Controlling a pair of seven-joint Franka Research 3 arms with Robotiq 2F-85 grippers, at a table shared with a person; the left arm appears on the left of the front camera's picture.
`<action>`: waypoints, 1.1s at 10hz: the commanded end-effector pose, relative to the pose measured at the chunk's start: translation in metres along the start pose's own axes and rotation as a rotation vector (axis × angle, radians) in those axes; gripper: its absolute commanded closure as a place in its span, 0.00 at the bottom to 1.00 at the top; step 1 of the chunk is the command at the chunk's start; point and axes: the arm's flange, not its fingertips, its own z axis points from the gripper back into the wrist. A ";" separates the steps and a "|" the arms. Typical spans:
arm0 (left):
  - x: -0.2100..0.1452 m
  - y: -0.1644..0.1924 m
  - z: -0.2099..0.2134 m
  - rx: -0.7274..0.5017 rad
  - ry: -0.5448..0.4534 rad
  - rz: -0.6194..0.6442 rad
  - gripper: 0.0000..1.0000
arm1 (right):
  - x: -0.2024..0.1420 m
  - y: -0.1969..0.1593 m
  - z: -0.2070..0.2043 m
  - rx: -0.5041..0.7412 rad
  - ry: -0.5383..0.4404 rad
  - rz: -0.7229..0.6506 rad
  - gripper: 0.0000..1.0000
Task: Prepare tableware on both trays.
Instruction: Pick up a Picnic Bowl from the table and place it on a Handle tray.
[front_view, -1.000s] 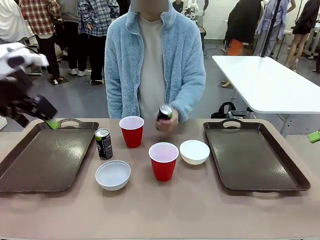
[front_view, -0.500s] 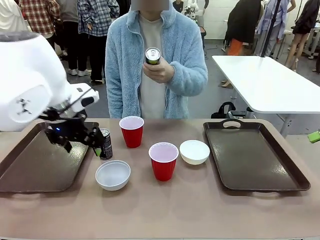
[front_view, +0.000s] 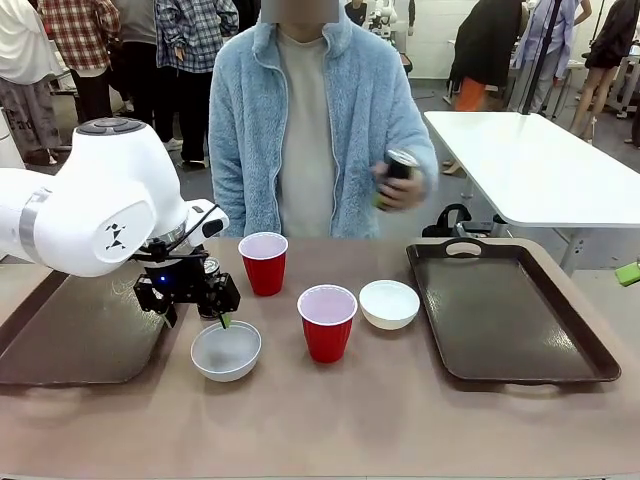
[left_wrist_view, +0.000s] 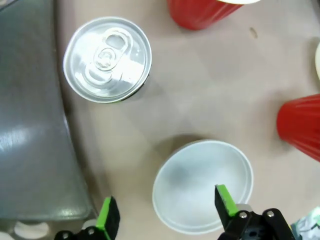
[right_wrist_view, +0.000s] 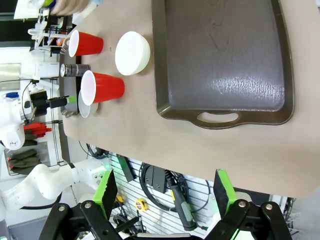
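Note:
My left gripper (front_view: 200, 300) hangs open just above the near white bowl (front_view: 226, 350). In the left wrist view one of its fingers (left_wrist_view: 226, 200) is over the inside of this bowl (left_wrist_view: 202, 185) and the other is outside the rim. The black-green can (left_wrist_view: 107, 59) stands beside the left tray (front_view: 70, 335). Two red cups (front_view: 263, 262) (front_view: 327, 322) and a second white bowl (front_view: 389, 303) stand mid-table. The person holds another can (front_view: 398, 172) in the air. My right gripper (right_wrist_view: 165, 192) is open and empty off the table's edge, beyond the right tray (right_wrist_view: 220, 55).
The person in a pale blue fleece stands at the far side of the table (front_view: 330, 420). My left arm's large white body (front_view: 100, 210) covers part of the left tray. A white table (front_view: 540, 170) stands behind at the right.
My left arm has swung right, from over the left tray's far corner to above the near bowl. The person lifted the can from the table and moved it toward picture right.

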 end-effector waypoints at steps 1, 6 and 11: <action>-0.008 0.000 0.015 0.014 -0.035 -0.007 0.00 | 0.002 -0.001 -0.001 0.021 -0.001 -0.005 0.00; -0.024 0.017 -0.020 -0.044 0.046 -0.083 0.00 | 0.002 -0.001 -0.001 0.021 -0.001 -0.005 0.00; -0.011 0.012 -0.031 -0.127 0.019 -0.033 1.00 | 0.002 -0.001 -0.001 0.021 -0.001 -0.005 0.00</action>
